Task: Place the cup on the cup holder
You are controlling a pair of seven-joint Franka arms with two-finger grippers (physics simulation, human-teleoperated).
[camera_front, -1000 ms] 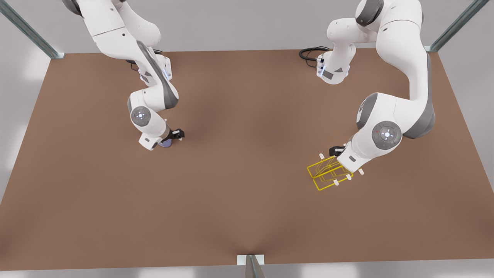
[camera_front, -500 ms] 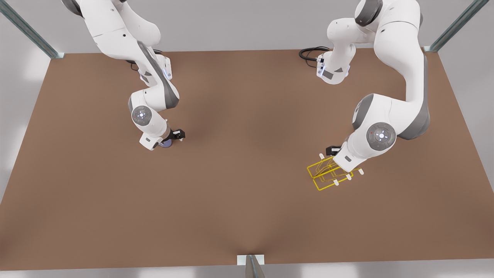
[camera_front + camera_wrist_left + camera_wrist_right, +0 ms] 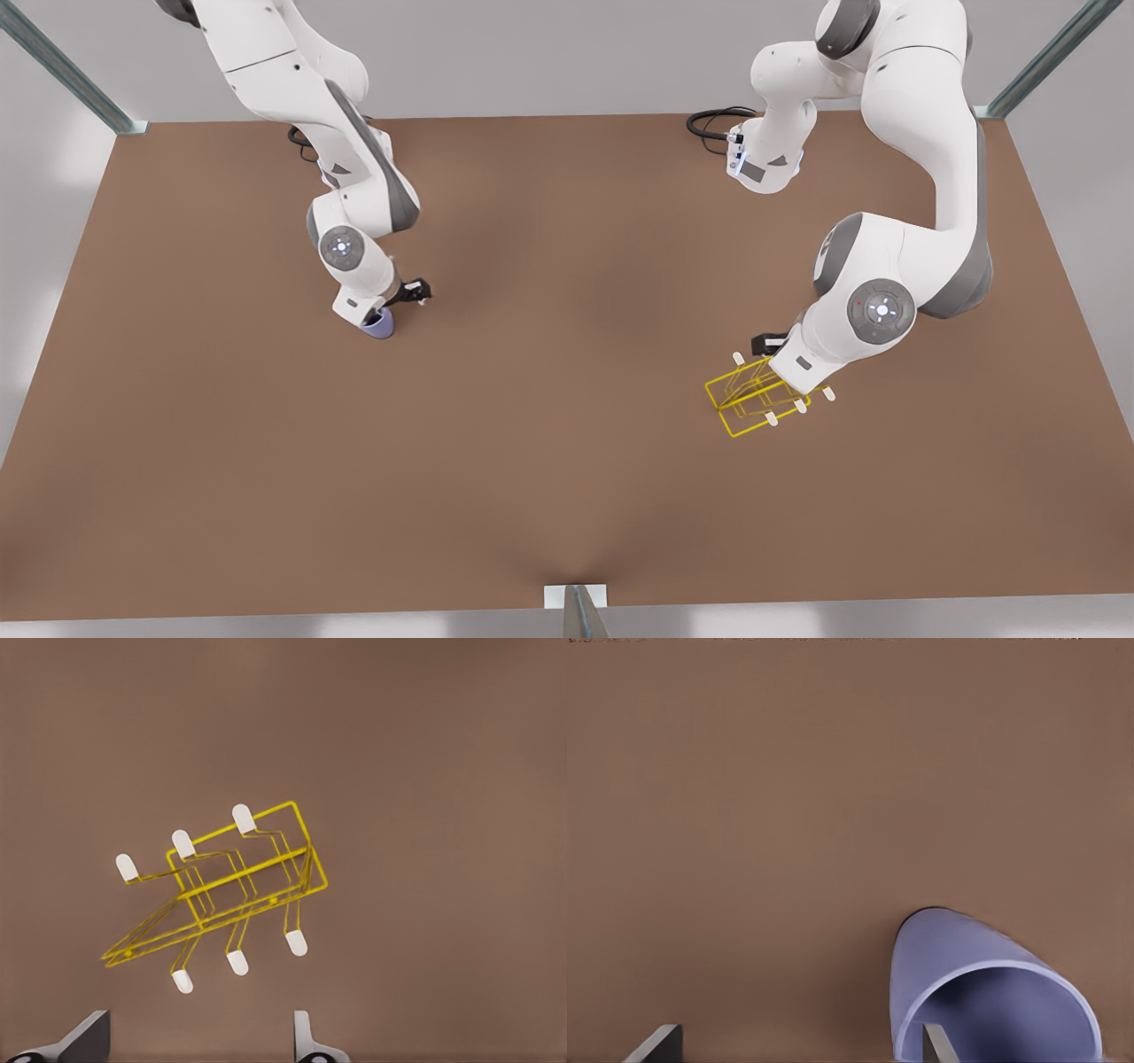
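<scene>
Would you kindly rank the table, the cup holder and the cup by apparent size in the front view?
1. The table, by far the largest.
2. The cup holder, partly hidden under the left gripper's arm.
3. The cup, smallest; the right gripper's arm hides part of it, so it may be somewhat bigger than it appears.

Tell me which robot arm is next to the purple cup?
The right arm, on the front view's left. Its tool is right at the cup. The left arm's tool hangs over the yellow rack instead.
</scene>
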